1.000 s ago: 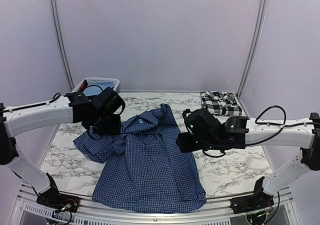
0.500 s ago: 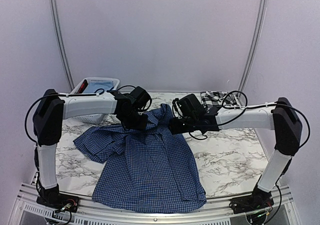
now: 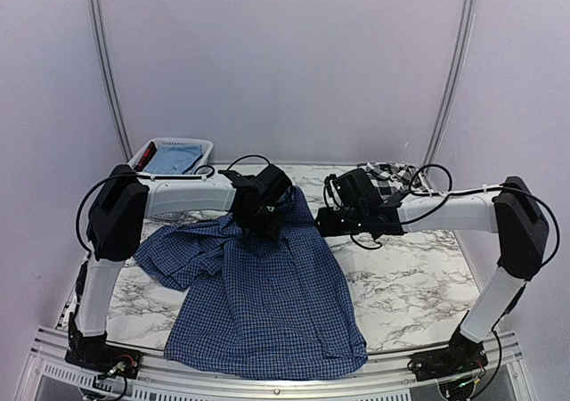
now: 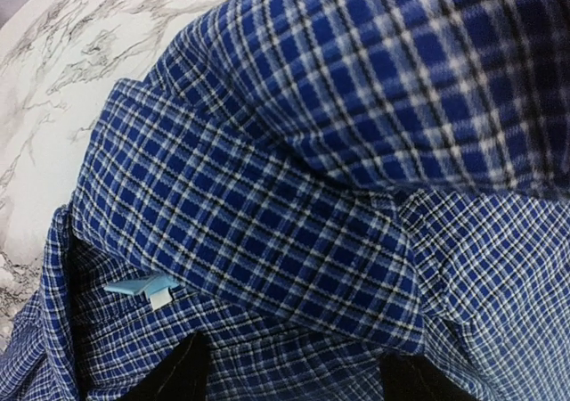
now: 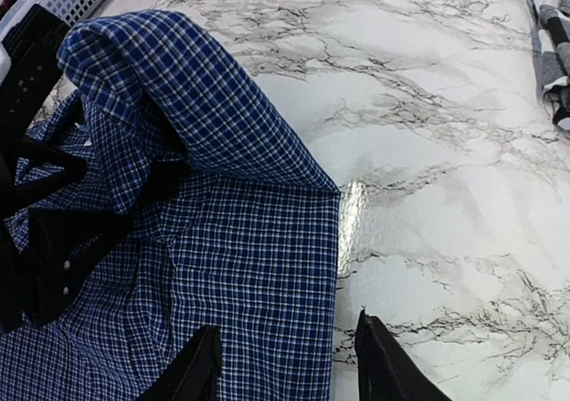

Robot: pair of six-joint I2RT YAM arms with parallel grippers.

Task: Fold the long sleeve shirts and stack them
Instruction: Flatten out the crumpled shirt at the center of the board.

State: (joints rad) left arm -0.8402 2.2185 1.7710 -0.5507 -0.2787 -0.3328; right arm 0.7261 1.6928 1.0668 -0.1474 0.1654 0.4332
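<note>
left hand [image 4: 294, 379]: fingers apart, nothing pinched. It hovers low over the collar end of the blue shirt [image 3: 267, 303], with cloth directly beneath both fingers.
right hand [image 5: 285, 365]: fingers apart too, and empty. One finger sits over the shirt's right edge and the other over bare table [image 3: 419, 276], so the edge of the cloth runs between them.
blue shirt: spread on the table with its hem toward the arms' bases. The collar [image 4: 258, 241] is just ahead of the left hand, and a pale blue label [image 4: 142, 287] shows inside it, to that hand's left. A raised flap of cloth near the shoulder stands ahead and to the left of the right hand. One sleeve [image 3: 169, 254] lies bunched well off to the left hand's left.
plaid shirt [image 5: 554, 53]: crumpled, well ahead and to the right of the right hand, apart from the blue one.
basket [image 3: 174, 158]: far to the left hand's left, at the table's back corner.
step in hand: this looks like the opening of the fold on the blue shirt. Both hands are at its shoulder line with no grip taken yet, and nothing is folded or stacked.
next move calls for: probably each hand lowering and closing on cloth at its own shoulder. The right hand likely needs to shift a touch to its left so both fingers bite cloth rather than table. The bunched sleeve and the raised flap would want laying flat or tucking in before the body is folded, or the fold will likely come out lumpy.
</note>
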